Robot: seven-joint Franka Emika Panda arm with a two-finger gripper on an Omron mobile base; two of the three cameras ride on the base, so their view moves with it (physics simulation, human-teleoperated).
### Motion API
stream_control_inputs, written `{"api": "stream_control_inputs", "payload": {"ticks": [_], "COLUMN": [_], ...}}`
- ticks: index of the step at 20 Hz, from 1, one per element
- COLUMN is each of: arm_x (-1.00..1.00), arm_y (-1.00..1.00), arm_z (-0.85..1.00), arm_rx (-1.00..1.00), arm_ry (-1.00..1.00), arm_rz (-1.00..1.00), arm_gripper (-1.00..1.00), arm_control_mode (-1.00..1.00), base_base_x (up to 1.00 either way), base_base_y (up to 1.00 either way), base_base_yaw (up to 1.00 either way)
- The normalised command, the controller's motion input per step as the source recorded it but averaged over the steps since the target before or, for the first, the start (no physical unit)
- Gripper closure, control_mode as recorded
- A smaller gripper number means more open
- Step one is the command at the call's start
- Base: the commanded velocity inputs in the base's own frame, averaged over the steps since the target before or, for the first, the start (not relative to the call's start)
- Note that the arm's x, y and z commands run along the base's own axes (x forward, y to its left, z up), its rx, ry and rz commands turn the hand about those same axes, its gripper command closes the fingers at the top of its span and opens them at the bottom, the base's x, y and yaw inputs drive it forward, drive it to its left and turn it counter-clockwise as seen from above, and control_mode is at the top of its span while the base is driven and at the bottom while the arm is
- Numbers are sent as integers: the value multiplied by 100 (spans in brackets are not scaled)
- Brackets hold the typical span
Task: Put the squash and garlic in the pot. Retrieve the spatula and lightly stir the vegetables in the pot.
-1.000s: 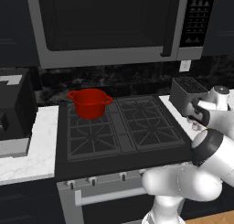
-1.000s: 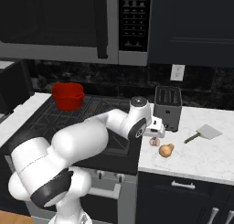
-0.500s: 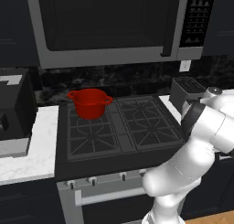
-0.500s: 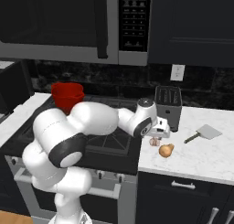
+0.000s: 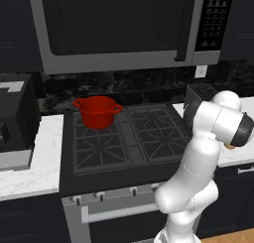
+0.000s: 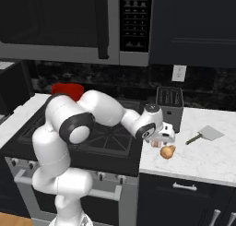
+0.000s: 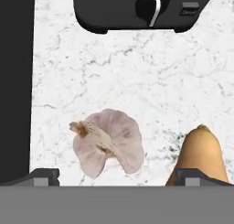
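Now the end effector (image 6: 159,139) has swung down over the worktop (image 6: 207,158), fingers spread wide and empty, apparently right above the garlic (image 7: 107,143), squash (image 7: 201,157) beside it; the pot (image 5: 97,111) waits well apart on the stove (image 5: 124,143).

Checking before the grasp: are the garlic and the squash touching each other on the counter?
Apart. The hand view shows a strip of bare marble counter between the garlic and the squash.
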Motion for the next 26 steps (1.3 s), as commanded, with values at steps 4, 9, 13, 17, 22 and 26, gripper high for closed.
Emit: {"api": "stream_control_inputs", "payload": {"ticks": [4, 9, 13, 17, 22, 26], "arm_x": [11, 16, 25, 10, -11, -52], "arm_y": [-4, 0, 0, 0, 4, 19], "arm_z": [-27, -13, -9, -13, -8, 41], "arm_rx": [0, 0, 0, 0, 0, 2], "arm_ry": [0, 0, 0, 1, 0, -17], "arm_rz": [0, 1, 3, 4, 1, 3], "arm_gripper": [-100, -100, -100, -100, 100, 100], "arm_control_mode": [-100, -100, -100, -100, -100, -100], "base_base_x": [0, 0, 0, 0, 0, 0], "base_base_y": [0, 0, 0, 0, 0, 0], "base_base_yaw": [0, 0, 0, 0, 0, 0]}}
